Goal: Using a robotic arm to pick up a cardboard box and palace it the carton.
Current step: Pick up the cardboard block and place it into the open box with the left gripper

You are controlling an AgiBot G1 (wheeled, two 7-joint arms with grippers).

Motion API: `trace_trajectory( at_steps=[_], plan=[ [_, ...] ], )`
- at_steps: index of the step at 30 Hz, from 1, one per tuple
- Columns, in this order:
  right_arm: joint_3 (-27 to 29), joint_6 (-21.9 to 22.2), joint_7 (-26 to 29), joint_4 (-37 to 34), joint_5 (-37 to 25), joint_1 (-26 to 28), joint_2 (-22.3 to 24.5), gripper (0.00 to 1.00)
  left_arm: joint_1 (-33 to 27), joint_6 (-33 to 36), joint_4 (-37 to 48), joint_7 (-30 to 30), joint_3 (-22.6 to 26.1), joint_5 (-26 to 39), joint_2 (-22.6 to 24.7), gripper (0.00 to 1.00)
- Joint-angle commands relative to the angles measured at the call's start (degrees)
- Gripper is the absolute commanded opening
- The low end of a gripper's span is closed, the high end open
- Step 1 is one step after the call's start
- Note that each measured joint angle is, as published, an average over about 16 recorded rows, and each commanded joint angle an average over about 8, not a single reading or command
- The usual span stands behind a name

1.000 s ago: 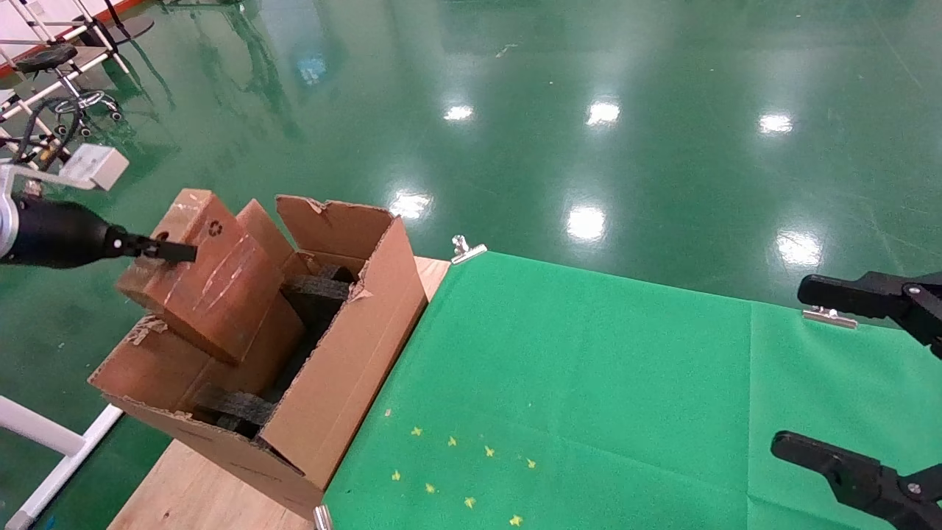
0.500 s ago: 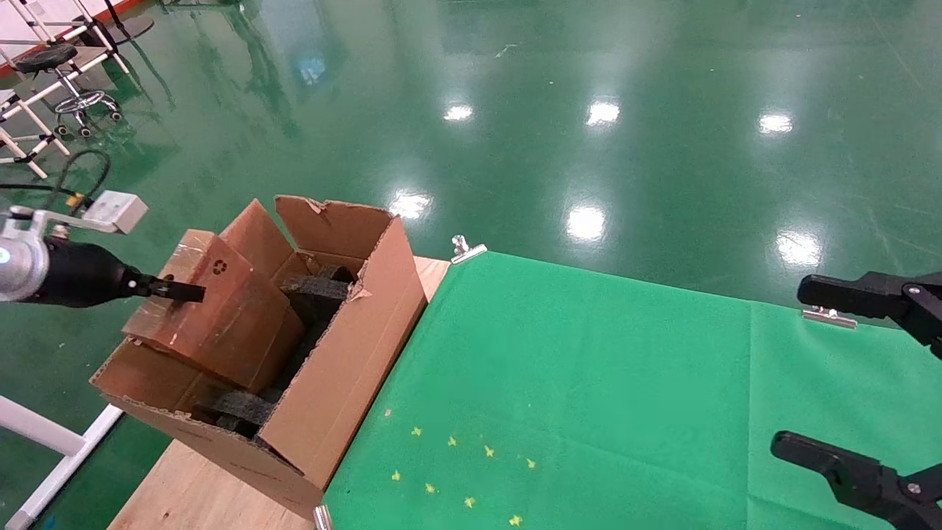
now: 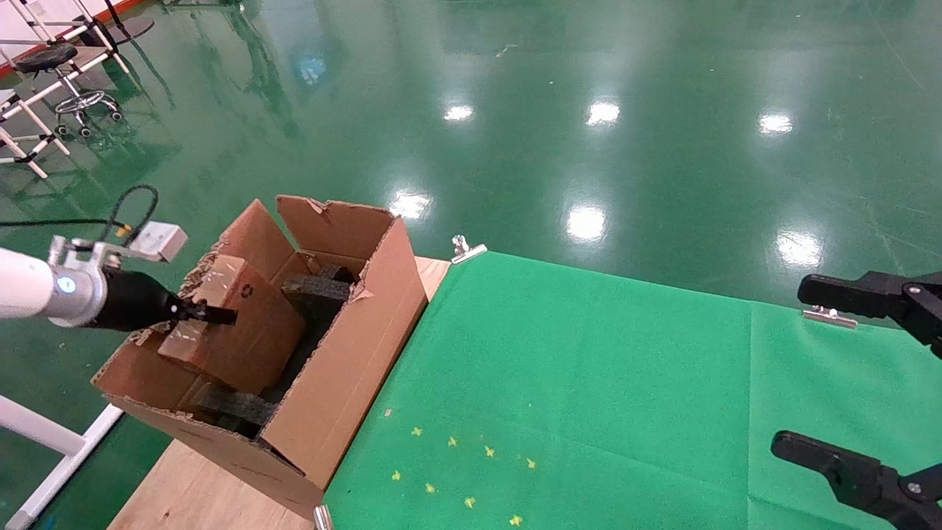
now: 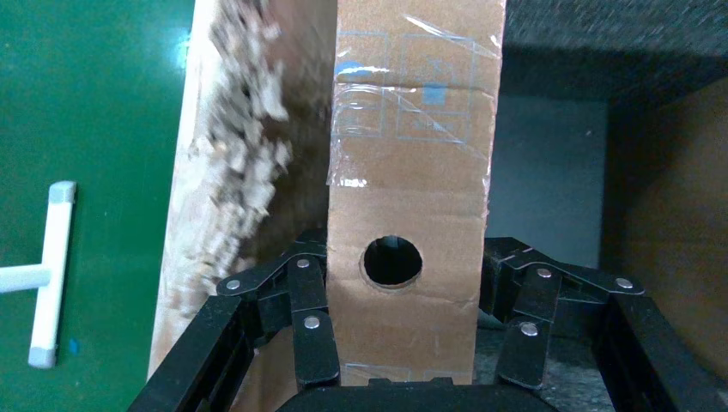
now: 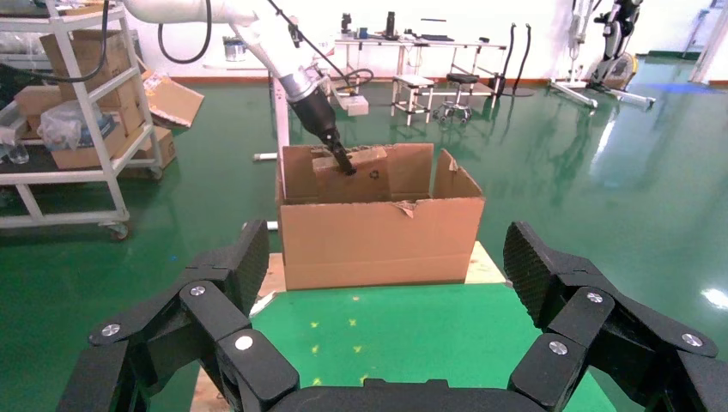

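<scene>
The carton (image 3: 338,368) is sitting at the left end of the desk (image 3: 199,493), just beside the green cloth (image 3: 589,390), its torn flaps standing open and black foam blocks (image 3: 316,288) showing inside. The cardboard box (image 3: 243,331) is hanging partly inside that carton on its left side, tilted, with its long axis running away from the left pincer (image 3: 210,315) down and inward toward the foam. In the left wrist view the narrow face with the round hole is facing straight back at the pincer, whose linked fingers (image 4: 311,330) are pressing on the two broad sides of the box. So the robotic arm (image 3: 44,291) is reaching in from outside the carton's left wall, and I judge the coming release depends on lowering the box lengthwise between that ragged wall and the foam. The right pincer (image 3: 868,375) is sitting parked well apart at the right edge of the desk, spread wide and holding nothing.
</scene>
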Motion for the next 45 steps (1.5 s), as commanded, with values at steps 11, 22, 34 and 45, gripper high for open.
trace_trajectory(
  at_steps=[11, 22, 34, 45],
  plan=[
    [0.0, 0.0, 0.0, 0.0, 0.0, 0.0, 0.0, 1.0, 6.0, -4.8, -0.5, -0.3, -1.2, -1.6, 1.6, 0.0],
    [0.0, 0.0, 0.0, 0.0, 0.0, 0.0, 0.0, 1.0, 8.9, -6.6, -0.6, -1.4, -2.1, -2.9, 2.3, 0.24],
    [0.0, 0.0, 0.0, 0.0, 0.0, 0.0, 0.0, 1.0, 9.5, -7.1, -0.4, -2.0, -2.4, -3.4, 2.4, 1.0],
    [0.0, 0.0, 0.0, 0.0, 0.0, 0.0, 0.0, 1.0, 8.3, -6.6, -0.1, -2.9, -2.0, -2.8, 2.3, 1.0]
  ],
)
